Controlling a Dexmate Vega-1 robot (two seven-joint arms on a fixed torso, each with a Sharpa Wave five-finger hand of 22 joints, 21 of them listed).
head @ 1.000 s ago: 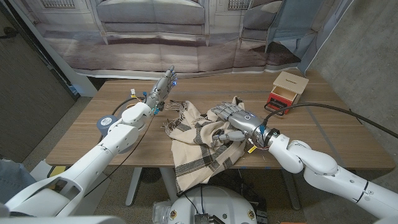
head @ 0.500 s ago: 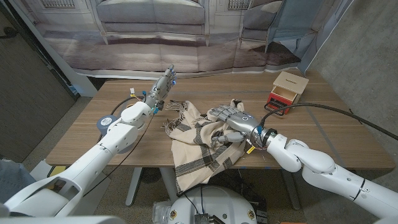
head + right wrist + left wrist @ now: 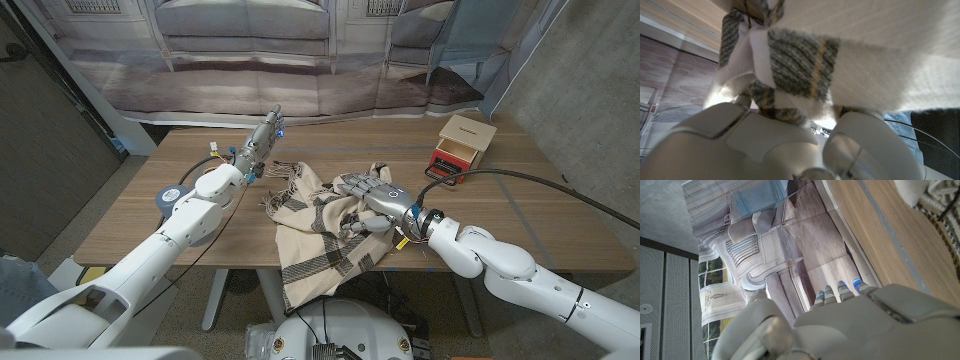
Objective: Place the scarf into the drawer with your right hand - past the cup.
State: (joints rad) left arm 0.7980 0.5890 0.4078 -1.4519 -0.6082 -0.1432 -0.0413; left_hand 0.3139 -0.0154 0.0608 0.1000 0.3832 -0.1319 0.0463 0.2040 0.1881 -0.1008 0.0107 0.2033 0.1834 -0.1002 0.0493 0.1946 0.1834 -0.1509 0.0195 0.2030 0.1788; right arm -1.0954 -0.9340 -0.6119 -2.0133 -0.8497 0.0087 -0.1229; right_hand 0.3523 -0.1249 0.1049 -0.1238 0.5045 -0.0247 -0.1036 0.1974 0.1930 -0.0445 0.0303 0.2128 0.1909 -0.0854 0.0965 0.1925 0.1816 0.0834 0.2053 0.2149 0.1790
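On the left, the left hand (image 3: 264,138) is held up above the table (image 3: 150,210) with fingers straight and apart, holding nothing, near the scarf's fringed far edge but not touching it; it has no part in this step. In the middle lies the scarf (image 3: 310,235), a cream cloth with dark checks, bunched on the table with its near end hanging over the front edge. The right hand (image 3: 372,197) sits on the scarf's right side with fingers over the folds; in the right wrist view the cloth (image 3: 840,65) is close before the fingers, but how much of it is caught, if any, I cannot tell. On the right, well apart at the table's far corner, stands the drawer (image 3: 460,143), a small red-fronted box pulled open; no cup is plain to see. The step looks like gathering and lifting; to do it well the hand should take a full bunch, rise enough that the hanging end clears the edge, then carry right and away without dragging fringe; lower it over the opening and let the tail follow in.
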